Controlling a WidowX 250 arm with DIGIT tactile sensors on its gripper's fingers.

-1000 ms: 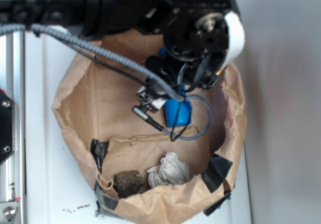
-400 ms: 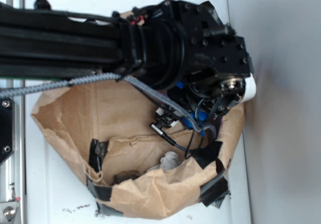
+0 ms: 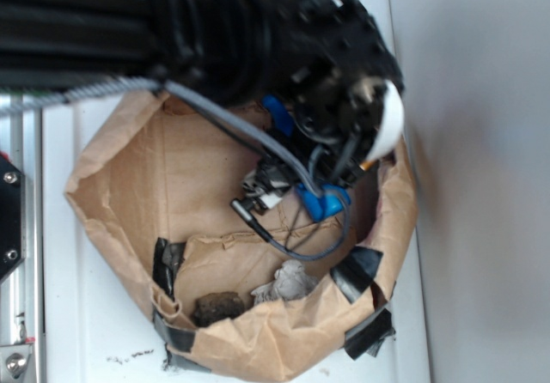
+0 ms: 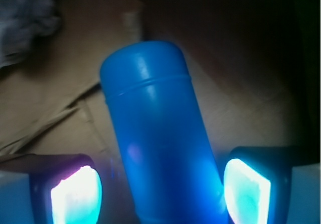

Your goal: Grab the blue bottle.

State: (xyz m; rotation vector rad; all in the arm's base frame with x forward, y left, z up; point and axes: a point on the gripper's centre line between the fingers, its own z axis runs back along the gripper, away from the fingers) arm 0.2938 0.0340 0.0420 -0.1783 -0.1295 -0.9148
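The blue bottle (image 4: pixel 160 133) lies on the brown paper floor of the bag, its cylindrical body running away from the wrist camera between my two fingers. My gripper (image 4: pixel 160 194) is open around it. A gap shows on the left side, and the right pad (image 4: pixel 247 191) sits close to the bottle's wall. In the exterior view only a small part of the blue bottle (image 3: pixel 316 201) shows under the black arm (image 3: pixel 258 31), and the fingers are hidden by the wrist.
The brown paper bag (image 3: pixel 172 168) has a rolled rim patched with black tape (image 3: pixel 357 267). A crumpled white wad (image 3: pixel 288 282) and a dark brown lump (image 3: pixel 219 306) lie at its front. A grey cable (image 3: pixel 301 250) loops inside. A metal rail (image 3: pixel 17 228) runs along the left.
The arm moved over the bag and is now down at the bottle. The bag's rim shifted and changed shape. The blue bottle stays under the wrist.
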